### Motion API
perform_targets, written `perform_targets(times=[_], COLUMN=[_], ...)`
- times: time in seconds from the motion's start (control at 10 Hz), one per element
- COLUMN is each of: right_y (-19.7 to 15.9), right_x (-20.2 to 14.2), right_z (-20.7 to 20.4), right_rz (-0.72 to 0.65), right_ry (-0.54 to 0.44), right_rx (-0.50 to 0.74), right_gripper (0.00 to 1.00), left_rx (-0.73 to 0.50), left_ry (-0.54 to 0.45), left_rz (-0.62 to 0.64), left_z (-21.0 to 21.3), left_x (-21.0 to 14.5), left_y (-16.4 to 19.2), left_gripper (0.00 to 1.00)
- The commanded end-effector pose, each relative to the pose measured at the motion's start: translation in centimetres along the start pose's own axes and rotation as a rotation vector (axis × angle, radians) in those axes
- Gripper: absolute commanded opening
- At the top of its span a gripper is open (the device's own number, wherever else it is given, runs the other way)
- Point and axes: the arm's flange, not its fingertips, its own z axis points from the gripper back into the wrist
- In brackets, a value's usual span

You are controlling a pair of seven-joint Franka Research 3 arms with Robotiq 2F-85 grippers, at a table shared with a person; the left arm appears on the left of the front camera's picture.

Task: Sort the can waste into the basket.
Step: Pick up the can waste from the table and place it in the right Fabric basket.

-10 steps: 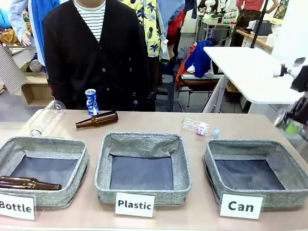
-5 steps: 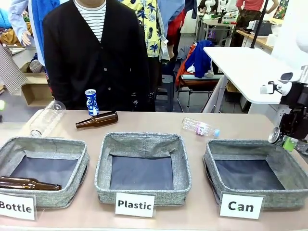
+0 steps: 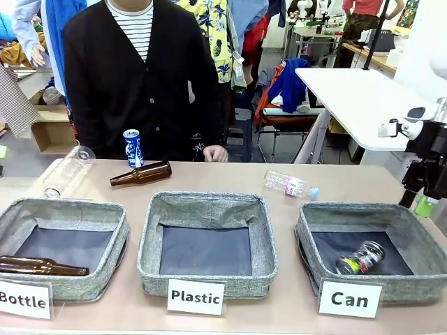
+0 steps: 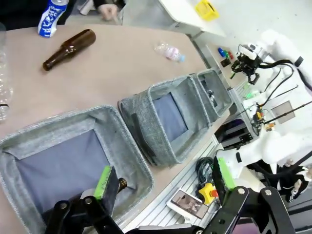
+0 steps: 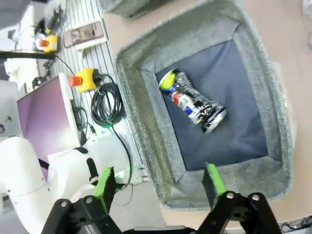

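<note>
A crushed silvery can [image 3: 360, 257] with printed markings lies on its side on the dark lining of the grey basket [image 3: 307, 237] signed "Can". The right wrist view looks down on this can [image 5: 192, 101] inside the basket [image 5: 146, 141]. My right gripper [image 3: 415, 201] hangs above the basket's far right corner, and its jaws [image 5: 159, 181] stand open with nothing between them. A slim blue-and-white can [image 3: 133, 147] stands upright at the table's far left, in front of the person. My left gripper [image 4: 163, 178] is open and empty, above the near left of the table.
The "Plastic" basket [image 3: 209, 202] sits in the middle. The "Bottle" basket [image 3: 70, 208] at left holds a brown bottle [image 3: 38, 266]. Another brown bottle [image 3: 141, 174] and two clear plastic bottles [image 3: 66, 171] [image 3: 290, 184] lie on the far table. A person's hand [image 3: 215, 153] rests at the far edge.
My right gripper moved in over the "Can" basket and opened. The crushed can dropped onto the basket's lining. The person's hand came to the table's far edge.
</note>
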Motion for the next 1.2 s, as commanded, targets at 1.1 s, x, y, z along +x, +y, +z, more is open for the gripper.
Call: perform_targets(times=[1.1], right_y=[-8.6], right_x=[-4.9], right_z=[6.9], right_rz=[-0.582], right_ry=[-0.834], right_rx=[0.760], right_gripper=[1.00], left_rx=[-0.006], left_ry=[-0.001], left_rz=[0.011], left_z=[0.1], left_x=[0.1], left_y=[-0.2], left_gripper=[1.00])
